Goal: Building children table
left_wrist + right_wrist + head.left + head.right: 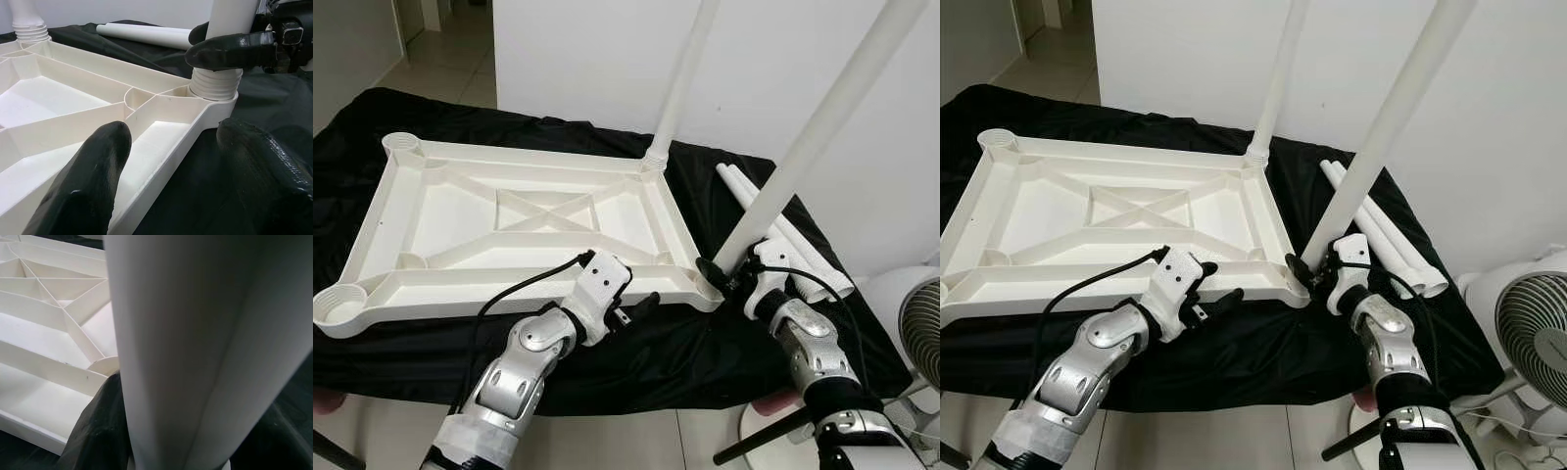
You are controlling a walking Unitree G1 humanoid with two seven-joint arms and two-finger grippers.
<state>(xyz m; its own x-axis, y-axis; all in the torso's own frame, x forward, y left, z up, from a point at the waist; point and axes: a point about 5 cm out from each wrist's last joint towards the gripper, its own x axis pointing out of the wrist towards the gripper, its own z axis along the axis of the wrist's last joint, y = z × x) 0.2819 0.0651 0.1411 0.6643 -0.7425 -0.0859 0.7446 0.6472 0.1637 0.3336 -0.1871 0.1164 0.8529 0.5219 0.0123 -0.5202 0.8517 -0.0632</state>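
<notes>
Tabletop (524,220) lay upside down, ribs up, on black-draped worktop (636,357). Far leg (683,83) stood in far right corner socket. Your right claw (729,274) clamped near leg (822,122) just above near right corner socket; leg leaned right. Your left claw (183,169) hovered spread open at tabletop's near edge, beside that corner, gripping nothing. Two spare legs (783,230) lay on cloth right of tabletop. Fan (920,323) stood at right.

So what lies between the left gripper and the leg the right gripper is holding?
Only the near right corner of the upturned tabletop, its socket taking the leg held by the right gripper. In the left wrist view the open left gripper straddles the tabletop's edge.
</notes>
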